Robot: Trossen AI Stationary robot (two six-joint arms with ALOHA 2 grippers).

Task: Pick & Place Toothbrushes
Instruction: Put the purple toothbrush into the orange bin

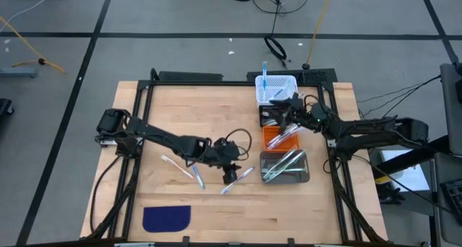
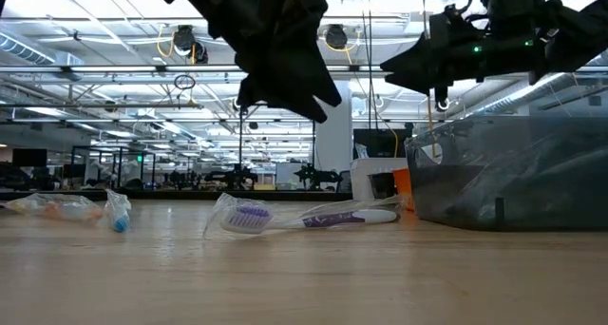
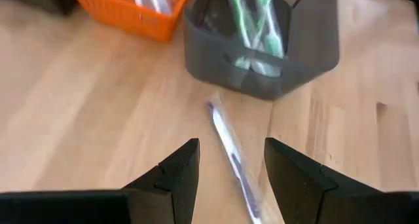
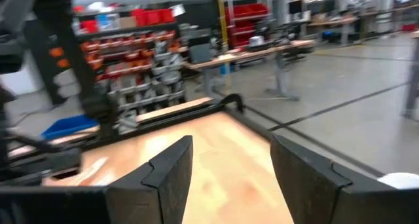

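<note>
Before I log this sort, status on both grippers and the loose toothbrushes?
Left gripper open, empty, over the wrapped purple-bristled toothbrush on the wood. Right gripper open, empty, above the black bin. Two more wrapped toothbrushes loose. Nothing blocking.

I'm looking at the wooden table (image 1: 216, 110), which is carrying a white basket (image 1: 276, 89), an orange basket (image 1: 280, 136) and a grey bin (image 1: 284, 167). Loose toothbrushes (image 1: 189, 169) are lying on it, and a dark blue cloth patch (image 1: 167, 218) near its front edge.
</note>
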